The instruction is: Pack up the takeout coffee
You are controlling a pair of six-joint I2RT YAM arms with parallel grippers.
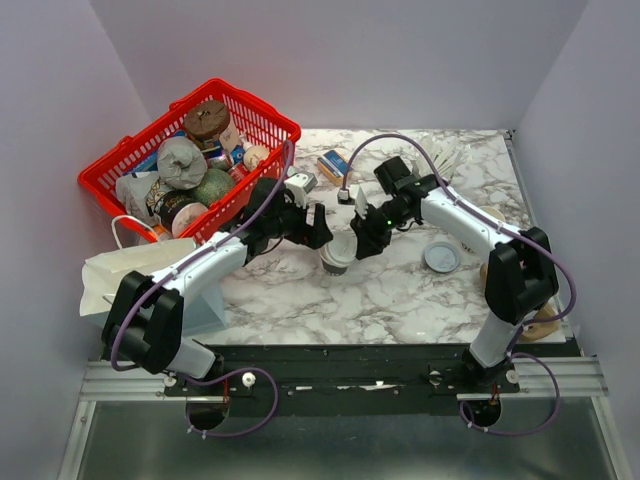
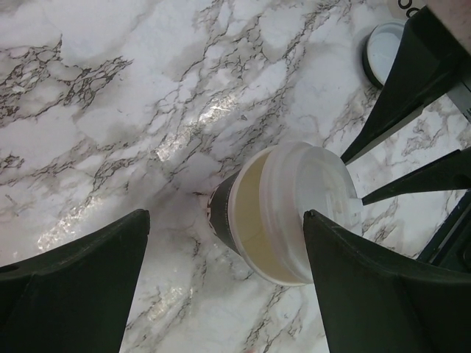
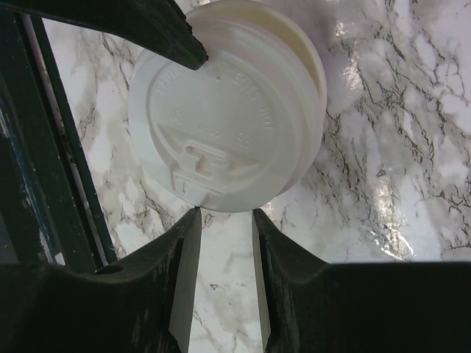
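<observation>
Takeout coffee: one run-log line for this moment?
takeout coffee standing on table, lid askew | left gripper open, straddling it | right gripper tips at lid rim, grip unclear

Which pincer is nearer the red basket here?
Left. The left pincer sits just off the red basket's near right side, straddling the coffee cup. The right pincer is farther out, on the cup's side away from the basket.

Red basket, loose lid
</observation>
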